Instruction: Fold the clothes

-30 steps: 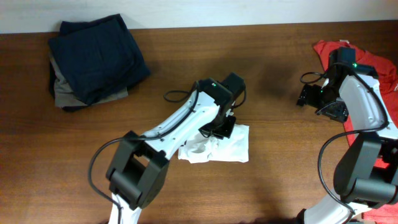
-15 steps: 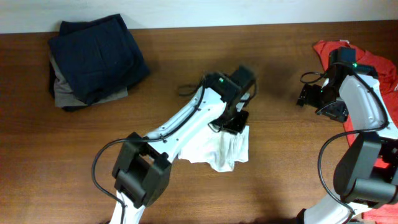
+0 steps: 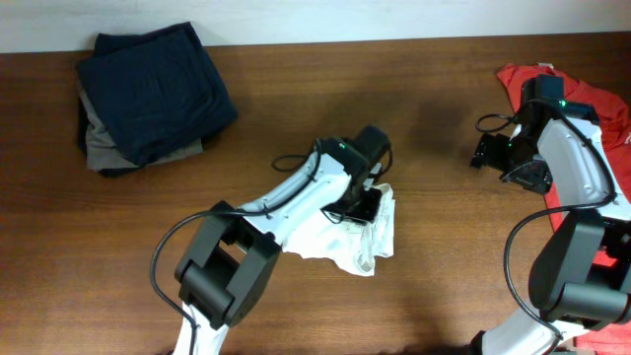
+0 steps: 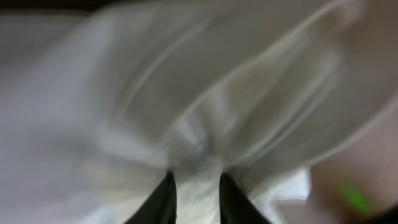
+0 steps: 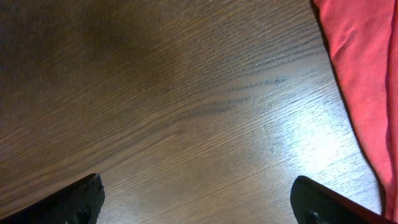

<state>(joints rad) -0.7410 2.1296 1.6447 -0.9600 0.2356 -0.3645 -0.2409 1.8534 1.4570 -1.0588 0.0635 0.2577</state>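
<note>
The white T-shirt lies bunched and wrinkled near the middle of the table. The left gripper sits at the shirt's upper edge. In the wrist view its fingers are nearly together, pinching a ridge of thin fabric. A green smear shows beyond the cloth to the right of that pinch. It may be a label, but it is too blurred to read, and no other writing can be made out. The right gripper hangs well to the shirt's right over bare wood, its fingers wide apart and holding nothing. A red shirt lies just beyond it. Dark folded garments lie far to the white shirt's upper left.
</note>
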